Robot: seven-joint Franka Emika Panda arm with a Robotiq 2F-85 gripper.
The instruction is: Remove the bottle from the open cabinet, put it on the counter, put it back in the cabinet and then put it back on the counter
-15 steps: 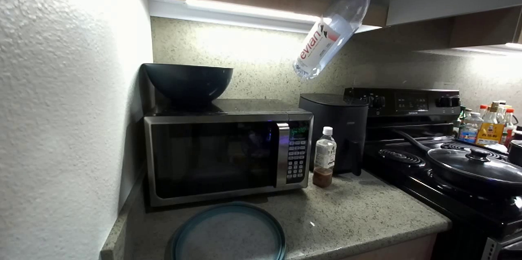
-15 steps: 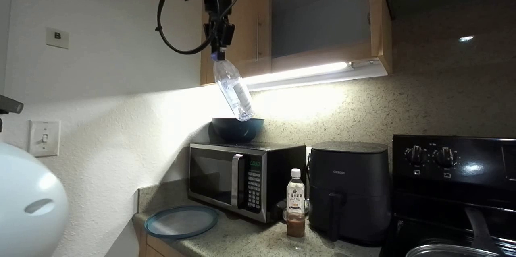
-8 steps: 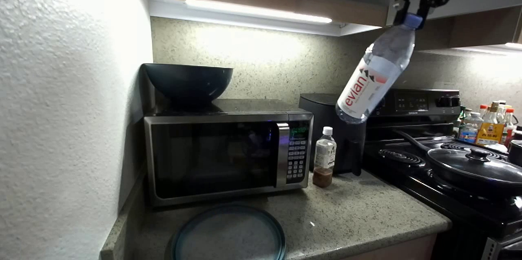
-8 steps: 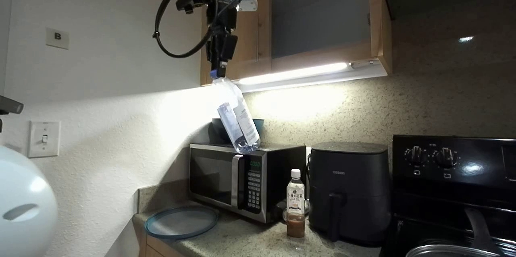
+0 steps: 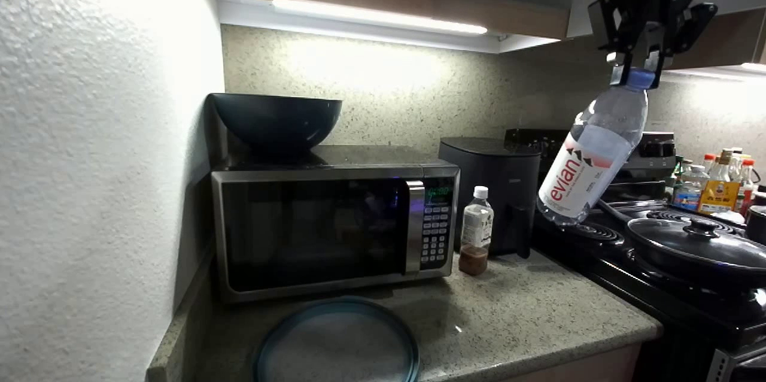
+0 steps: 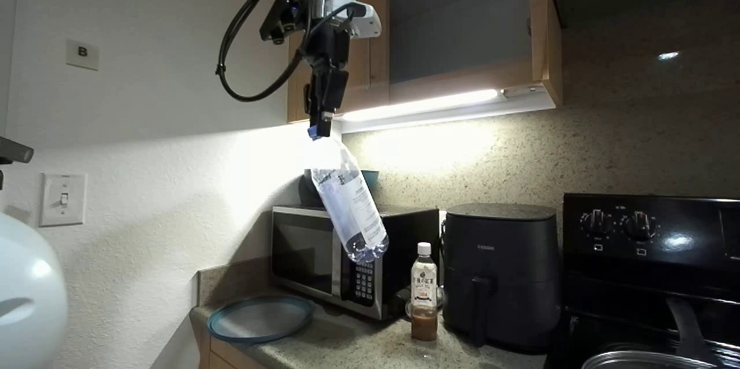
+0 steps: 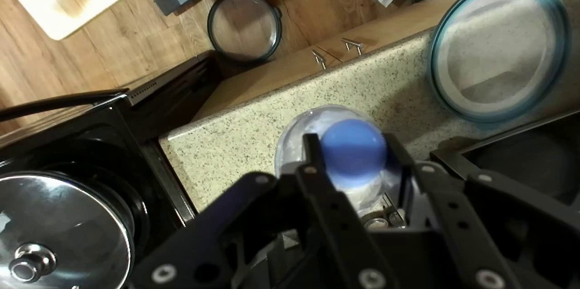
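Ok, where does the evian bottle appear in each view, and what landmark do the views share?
In an exterior view: evian bottle, tilted, right of centre, hanging from the gripper.
In an exterior view: evian bottle, just left of centre, overlapping the microwave.
Wrist view: evian bottle, seen from above, just right of centre.
Shared landmark: the teal-rimmed disc, in all three.

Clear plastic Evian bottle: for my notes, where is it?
Right of centre in an exterior view, the Evian bottle hangs tilted from the black gripper, right of the black air fryer.
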